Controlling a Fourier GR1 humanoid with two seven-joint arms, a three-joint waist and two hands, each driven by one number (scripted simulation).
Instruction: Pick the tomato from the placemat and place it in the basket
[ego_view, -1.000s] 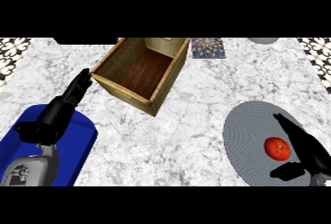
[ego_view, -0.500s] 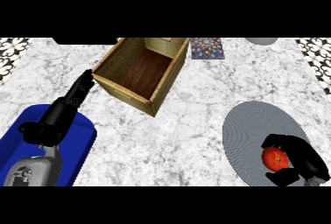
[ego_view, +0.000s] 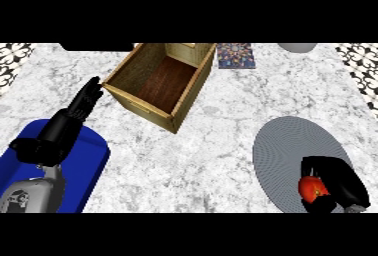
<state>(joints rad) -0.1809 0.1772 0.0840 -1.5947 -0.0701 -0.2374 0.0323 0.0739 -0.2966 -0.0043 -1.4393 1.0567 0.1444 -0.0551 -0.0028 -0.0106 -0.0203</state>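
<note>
The left black hand rests with straight fingers above a blue rectangular tray, beside the open wooden box basket, while the right black hand curls around the red tomato on the grey round placemat.

A red tomato sits on the grey round placemat at lower right, half hidden. The open wooden basket stands tilted at upper centre.
</note>
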